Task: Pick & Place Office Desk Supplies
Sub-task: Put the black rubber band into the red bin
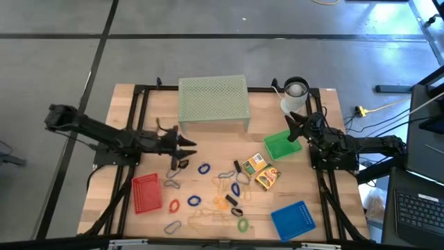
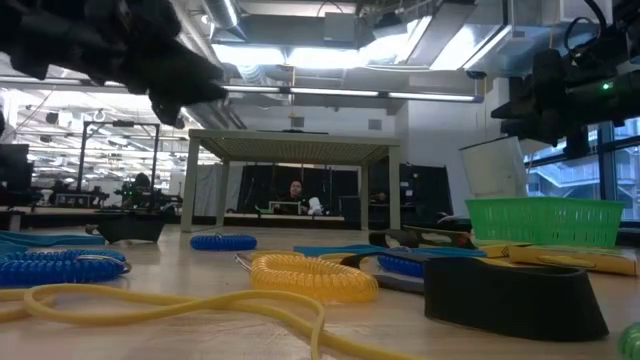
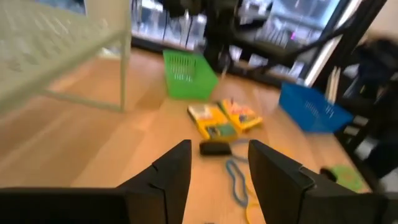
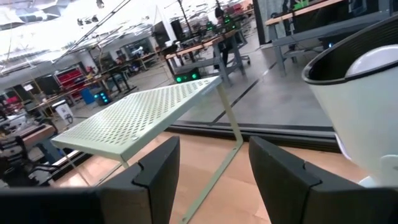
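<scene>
No text or label can be read anywhere.

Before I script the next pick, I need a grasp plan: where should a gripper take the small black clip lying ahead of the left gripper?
Take the small black clip across its short width, coming straight down. It lies flat and apart from the yellow boxes, and the left gripper, part open, hovers well short of it.

Pale wood tabletop (image 1: 208,146) showing matt grain, perforated metal riser (image 1: 213,101) looking painted, plastic trays (image 1: 146,193) gleaming, coiled rings (image 2: 312,276) shining rubbery
</scene>
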{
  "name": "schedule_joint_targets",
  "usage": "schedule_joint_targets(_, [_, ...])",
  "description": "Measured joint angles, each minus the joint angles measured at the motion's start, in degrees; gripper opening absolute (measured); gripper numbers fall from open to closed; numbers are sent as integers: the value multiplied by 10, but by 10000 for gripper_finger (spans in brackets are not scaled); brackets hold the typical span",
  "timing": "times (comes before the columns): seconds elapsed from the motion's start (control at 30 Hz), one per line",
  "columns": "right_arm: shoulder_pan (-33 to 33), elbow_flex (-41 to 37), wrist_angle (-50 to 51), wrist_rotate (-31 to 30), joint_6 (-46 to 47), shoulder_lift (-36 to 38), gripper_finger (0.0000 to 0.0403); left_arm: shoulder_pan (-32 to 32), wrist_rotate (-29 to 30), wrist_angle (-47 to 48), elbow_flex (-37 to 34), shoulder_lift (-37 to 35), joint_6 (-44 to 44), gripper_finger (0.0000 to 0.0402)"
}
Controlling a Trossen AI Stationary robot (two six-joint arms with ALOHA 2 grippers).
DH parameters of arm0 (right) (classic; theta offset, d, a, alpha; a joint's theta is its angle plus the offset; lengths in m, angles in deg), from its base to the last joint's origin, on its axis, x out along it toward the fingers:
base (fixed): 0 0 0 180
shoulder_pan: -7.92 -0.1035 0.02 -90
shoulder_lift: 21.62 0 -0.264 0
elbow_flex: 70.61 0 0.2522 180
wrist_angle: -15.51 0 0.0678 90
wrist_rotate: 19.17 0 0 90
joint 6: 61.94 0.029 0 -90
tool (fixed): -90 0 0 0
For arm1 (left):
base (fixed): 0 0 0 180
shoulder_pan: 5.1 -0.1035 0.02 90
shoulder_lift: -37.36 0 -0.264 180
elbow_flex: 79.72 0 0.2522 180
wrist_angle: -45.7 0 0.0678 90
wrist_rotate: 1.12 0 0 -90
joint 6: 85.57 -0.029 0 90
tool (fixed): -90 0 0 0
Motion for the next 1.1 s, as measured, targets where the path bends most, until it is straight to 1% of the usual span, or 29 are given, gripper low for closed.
schedule_joint_targets(0.1, [0, 0, 0, 0, -2, 0, 194, 21, 3, 7, 31, 70, 1, 155])
schedule_joint_targets(0.17, [0, 0, 0, 0, -2, 0, 194, 34, -4, 31, 53, 107, -4, 156])
schedule_joint_targets(0.27, [0, 0, 0, 0, -2, 0, 194, 50, -6, 111, 91, 148, -8, 154])
schedule_joint_targets(0.37, [0, 0, 0, 0, -2, 0, 194, 56, 2, 233, 134, 169, -1, 150])
schedule_joint_targets(0.53, [0, 0, 0, 0, -7, 0, 194, 56, 40, 469, 203, 185, 117, 144])
schedule_joint_targets(0.63, [0, 0, 0, 0, -35, 0, 194, 56, 61, 571, 231, 187, 176, 143])
schedule_joint_targets(0.77, [0, 0, 0, 1, -78, 0, 194, 55, 99, 638, 241, 187, 217, 143])
schedule_joint_targets(0.83, [0, 0, 0, 3, -92, 0, 194, 55, 114, 667, 241, 187, 257, 144])
schedule_joint_targets(0.9, [0, 0, 0, 4, -92, 0, 194, 55, 117, 694, 241, 187, 306, 148])
schedule_joint_targets(1.1, [0, 0, 0, 7, -90, 0, 194, 56, 117, 791, 241, 189, 414, 169])
